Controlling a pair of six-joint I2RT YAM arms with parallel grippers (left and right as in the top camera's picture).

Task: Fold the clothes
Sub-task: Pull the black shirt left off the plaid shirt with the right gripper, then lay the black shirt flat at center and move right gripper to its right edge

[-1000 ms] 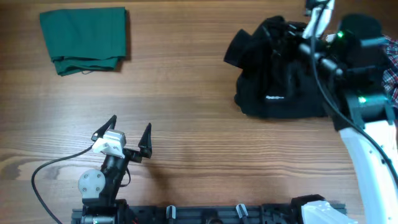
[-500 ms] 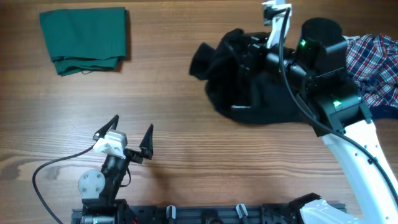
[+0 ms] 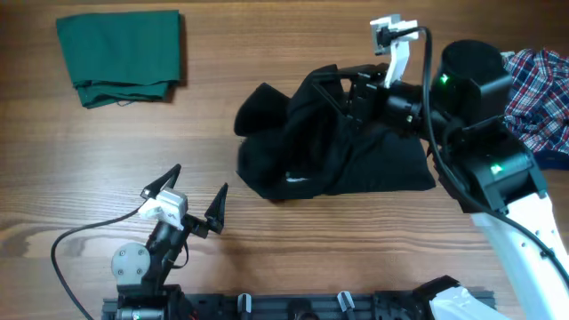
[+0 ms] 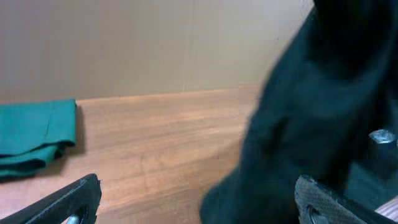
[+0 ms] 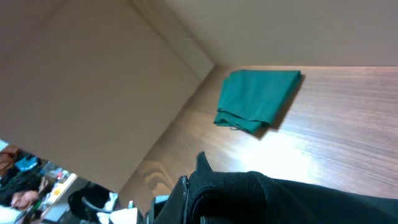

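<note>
Across the right-centre of the wooden bench (image 3: 293,240) sprawls the shirt (image 3: 356,164), black, soft and crumpled into a wide heap, with a small white logo (image 3: 298,180) near its front edge. Folded green cloth (image 3: 120,53) lies well apart at the far left corner. A plaid shirt (image 3: 538,89) sits at the right edge, partly behind the right arm. The right jaws are clamped on a fold at the shirt's far side, fabric bunched around them. The left jaws stand wide and empty, near the shirt's left lobe but apart from it.

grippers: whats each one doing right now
Left gripper: open, empty.
Right gripper: shut on the black polo shirt.
</note>
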